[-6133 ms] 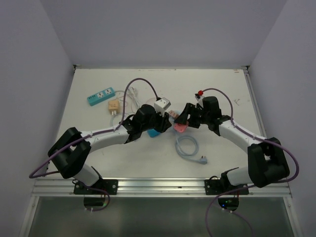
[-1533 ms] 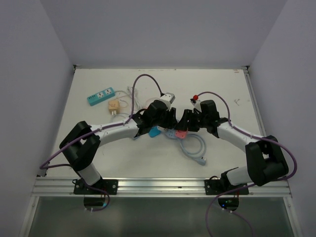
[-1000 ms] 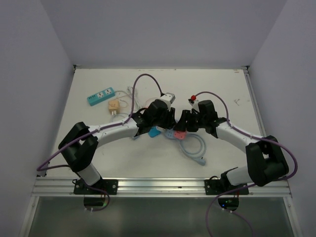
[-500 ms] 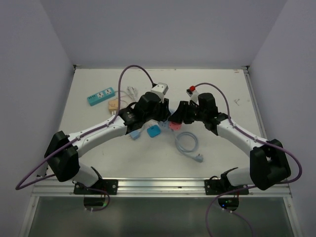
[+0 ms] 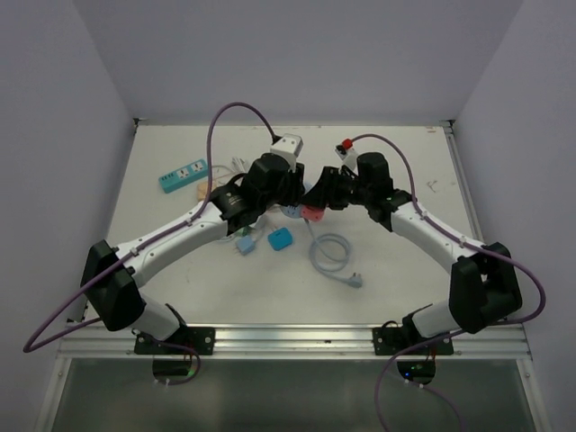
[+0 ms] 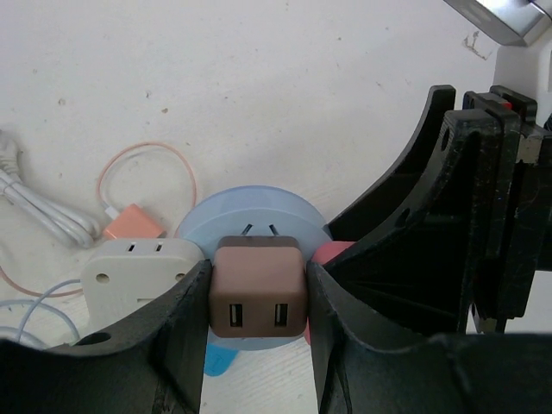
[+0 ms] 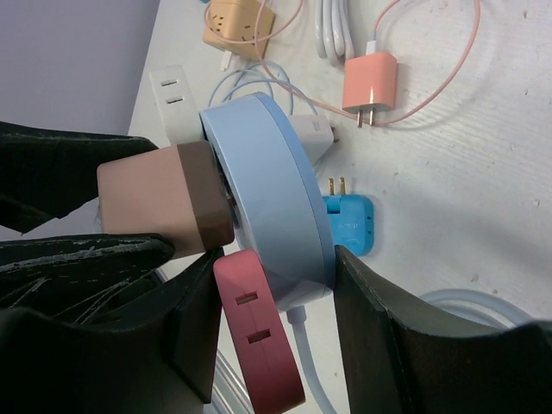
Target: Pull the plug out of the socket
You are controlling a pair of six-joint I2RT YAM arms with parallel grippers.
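My left gripper [image 6: 257,297] is clamped on the brown plug [image 6: 256,289], one finger pressed flat to each of its sides. The plug sits against the face of the round pale-blue socket [image 7: 267,181]. I cannot tell from either wrist view whether its pins are seated or partly out.

My right gripper [image 7: 280,267] grips that socket by its rim, a finger on each side of the disc. A red plug [image 7: 254,341] is in the same face, just below the brown one. Above the brown plug, one pair of slots shows unfilled in the left wrist view.

From the top camera, both grippers meet over the middle of the table [image 5: 405,162]. The socket's pale cable [image 5: 331,252] runs down into a loose coil on the near side.

Lying on the table are:
- a blue adapter [image 5: 279,238] close by
- a white adapter [image 6: 138,276]
- an orange charger [image 7: 371,86] with its thin lead
- a teal power strip [image 5: 184,174], well off to the far left
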